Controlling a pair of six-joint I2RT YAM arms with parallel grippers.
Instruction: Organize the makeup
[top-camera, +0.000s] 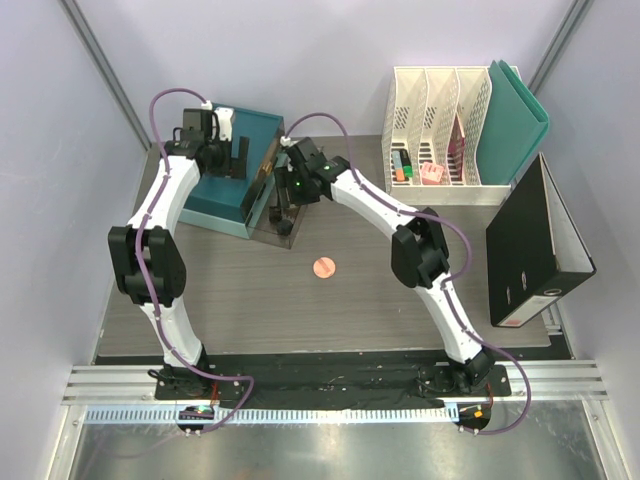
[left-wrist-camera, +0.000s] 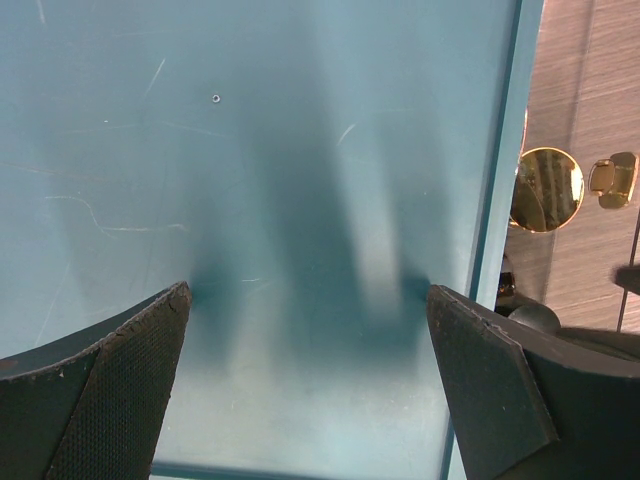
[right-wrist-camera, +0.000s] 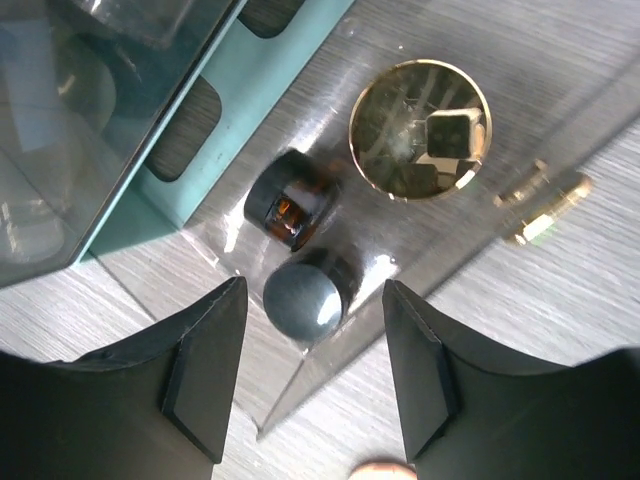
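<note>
Fingers spread: right fingers (right-wrist-camera: 205, 370) flank a glossy round black jar (right-wrist-camera: 308, 298), left fingers (left-wrist-camera: 130, 370) hover over smooth teal box (left-wrist-camera: 300, 150).

My left gripper (left-wrist-camera: 308, 292) is black, its pads (left-wrist-camera: 120, 385) finely cross-hatched, and the box (left-wrist-camera: 300, 150) is teal with pale scratches. My right gripper (right-wrist-camera: 315, 287) is plain matte black. One jar (right-wrist-camera: 305, 300) has a glossy grey-black cap. The second jar (right-wrist-camera: 290, 205) is dark with amber showing inside. The round lid (right-wrist-camera: 420, 128) is mirror-bright with a gold rim. The table (top-camera: 250, 300) is grey wood-grain, the compact (top-camera: 323, 267) salmon pink, the file holders (top-camera: 410, 100) white.
</note>
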